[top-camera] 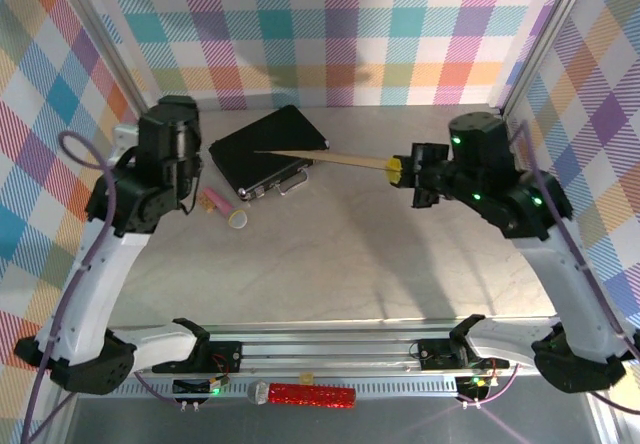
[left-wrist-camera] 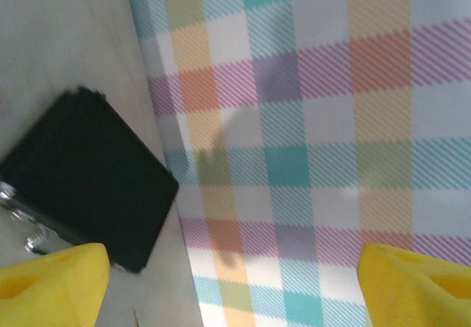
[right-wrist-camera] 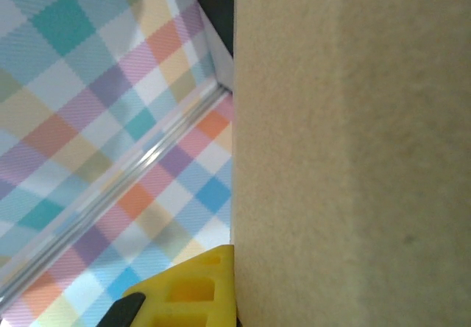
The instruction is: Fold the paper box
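Observation:
The paper box (top-camera: 320, 158) is a flat brown cardboard sheet held on edge in the air above the table, reaching from over the black case to my right gripper (top-camera: 394, 170). That gripper is shut on the sheet's right end. In the right wrist view the cardboard (right-wrist-camera: 346, 157) covers the right half, pressed against one yellow finger (right-wrist-camera: 191, 294); the other finger is hidden behind it. My left gripper (left-wrist-camera: 235, 286) is open, its yellow fingers far apart with nothing between them, pointing at the checked back wall beside the case.
A black case (top-camera: 265, 149) with a metal handle lies at the back left of the table, also seen in the left wrist view (left-wrist-camera: 88, 172). A pink tube (top-camera: 222, 205) lies in front of it. A red glittery item (top-camera: 310, 395) rests on the front rail.

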